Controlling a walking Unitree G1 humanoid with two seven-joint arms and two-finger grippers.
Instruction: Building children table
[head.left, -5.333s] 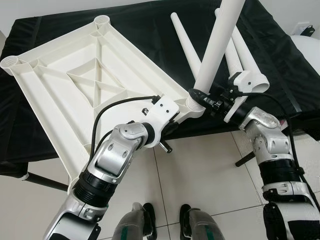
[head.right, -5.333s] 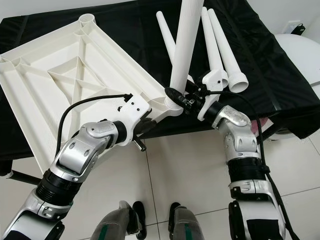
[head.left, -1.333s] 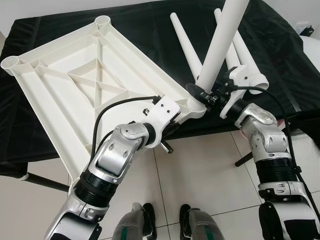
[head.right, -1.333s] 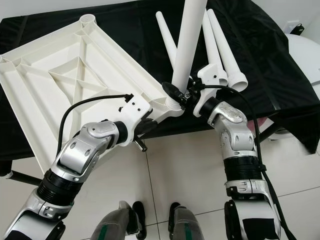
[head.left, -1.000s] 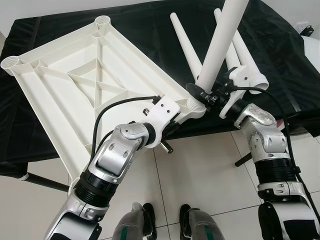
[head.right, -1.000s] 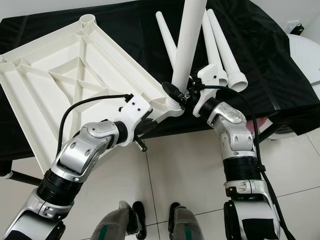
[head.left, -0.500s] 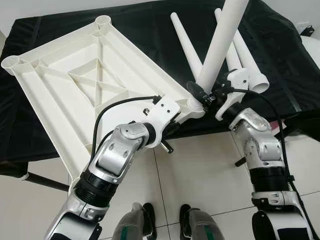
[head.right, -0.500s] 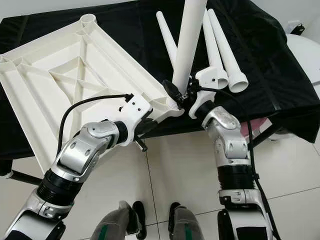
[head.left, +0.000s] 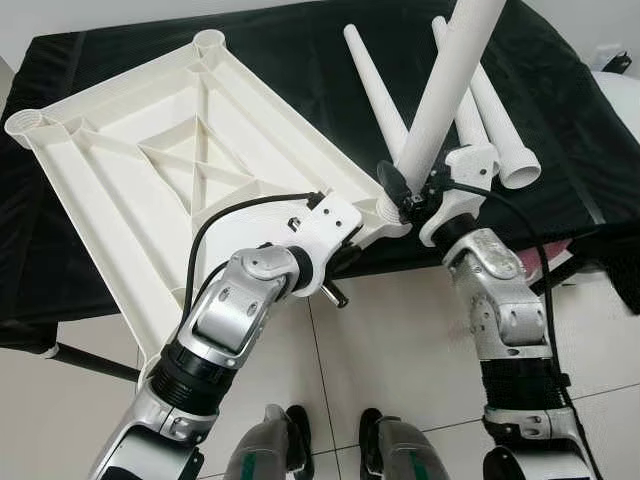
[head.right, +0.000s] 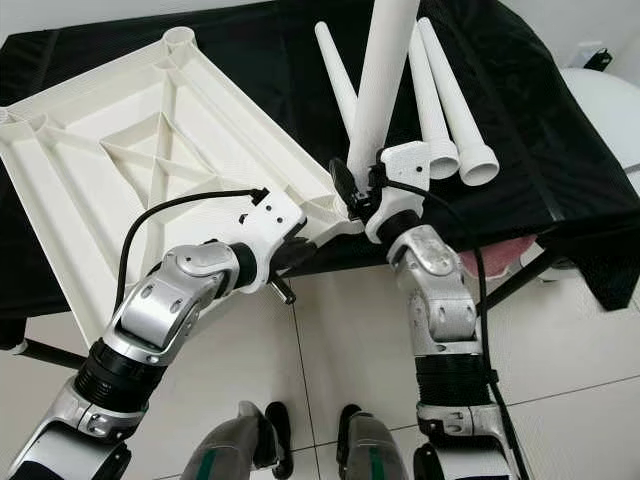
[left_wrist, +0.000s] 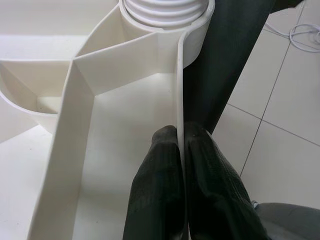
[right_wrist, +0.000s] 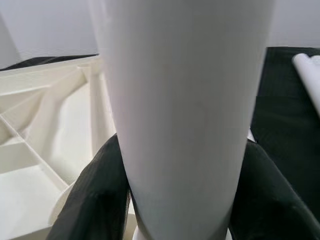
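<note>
The white tabletop (head.left: 170, 170) lies upside down on a black-draped table, its ribs facing up. One white leg (head.left: 445, 90) stands tilted in the near right corner socket (head.left: 392, 210). My right gripper (head.left: 400, 192) is shut around the base of this leg; the right wrist view has a black finger (right_wrist: 95, 190) on either side of the leg (right_wrist: 185, 100). My left gripper (left_wrist: 180, 132) is shut on the tabletop's thin rim wall (left_wrist: 181, 90), just short of the threaded socket (left_wrist: 162, 7). Three loose legs (head.left: 495, 110) lie on the cloth behind.
The black cloth (head.left: 570, 130) hangs over the table's near edge. Below it are grey floor tiles (head.left: 390, 350) and my feet (head.left: 330, 450). A white rounded object (head.right: 605, 110) stands at the far right. A dark table strut (head.left: 90, 362) runs low on the left.
My right forearm and elbow have swung in to the left under the wrist, turning about the upright leg. The leg stays in its socket, and the left arm holds still.
</note>
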